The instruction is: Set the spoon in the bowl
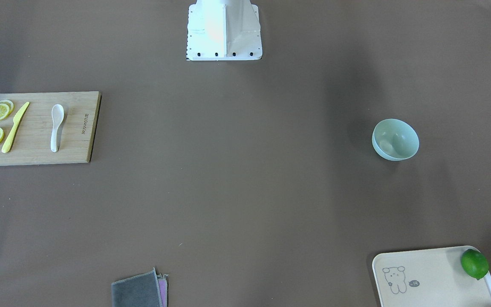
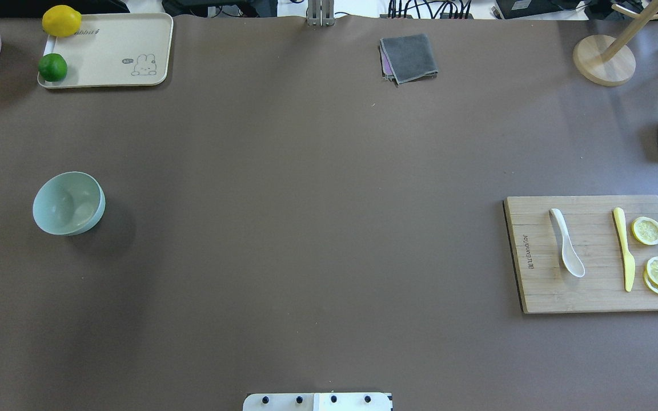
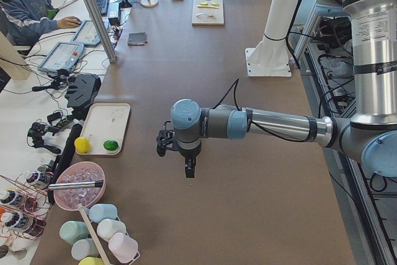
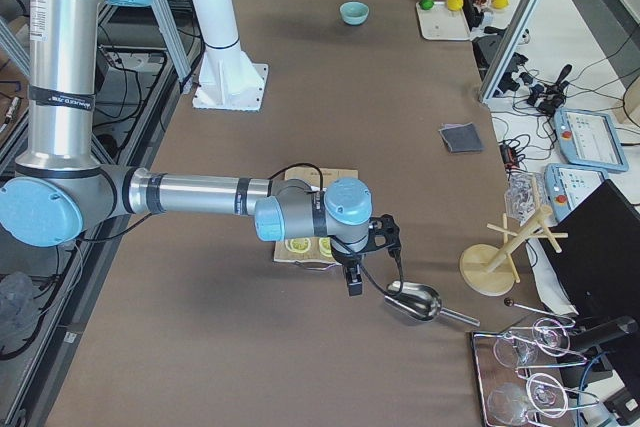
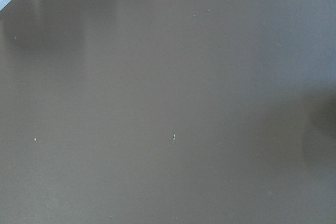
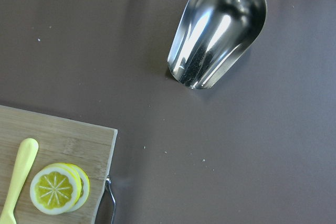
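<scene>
The spoon (image 2: 566, 242) lies flat on the cutting board (image 2: 592, 299) on my right. Its scoop points toward my base and its handle points away. The yellow knife (image 2: 625, 248) lies beside it but apart, with lemon slices (image 2: 648, 230) beyond that. The bowl (image 2: 69, 204) stands upright and empty far off on my left, well away from the board, so nothing of the task is done yet.

My right pincer (image 4: 352, 283) hangs off the outer end of the board, near a metal scoop (image 6: 218, 30). My left pincer (image 3: 188, 169) hovers over bare tabletop (image 2: 306, 228). Both show only in the side views, so I cannot tell whether either is spread or closed.

The right arm is closer, so I judge it should do the pickup. I want to come straight down over the thick handle, with the jaws set across its width and clear of the knife. The glaze looks slippery, so a firm, centred grip matters. At the bowl I should release low, scoop first, so the light bowl does not skid.
</scene>
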Available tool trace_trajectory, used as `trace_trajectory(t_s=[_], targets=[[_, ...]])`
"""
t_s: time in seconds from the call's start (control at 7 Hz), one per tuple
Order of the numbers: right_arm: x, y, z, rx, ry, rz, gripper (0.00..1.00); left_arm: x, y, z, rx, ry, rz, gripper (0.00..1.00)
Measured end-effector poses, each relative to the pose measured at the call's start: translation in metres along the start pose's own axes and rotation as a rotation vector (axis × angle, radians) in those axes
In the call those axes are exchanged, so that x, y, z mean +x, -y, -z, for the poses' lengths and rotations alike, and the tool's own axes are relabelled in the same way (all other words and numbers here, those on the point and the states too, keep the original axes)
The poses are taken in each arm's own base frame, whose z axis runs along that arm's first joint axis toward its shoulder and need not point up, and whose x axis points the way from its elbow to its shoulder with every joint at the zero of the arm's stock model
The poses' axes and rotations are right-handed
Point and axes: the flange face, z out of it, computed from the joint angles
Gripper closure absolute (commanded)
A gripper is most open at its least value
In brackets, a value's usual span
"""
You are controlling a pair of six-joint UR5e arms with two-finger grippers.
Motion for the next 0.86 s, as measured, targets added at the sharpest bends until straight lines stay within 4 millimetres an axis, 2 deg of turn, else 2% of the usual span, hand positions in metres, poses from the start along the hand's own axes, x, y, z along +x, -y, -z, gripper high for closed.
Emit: trace_trajectory(t_s=[0.43, 0.86], targets=[[0.001, -0.001, -0.001, -0.001, 0.0, -0.001, 0.0, 0.001, 0.0, 0.003, 0.007, 0.0, 0.0, 0.02], [-0.001, -0.003, -0.002, -0.001, 0.029, 0.0, 0.0, 0.009, -0.001, 0.019, 0.049, -0.005, -0.019, 0.02]])
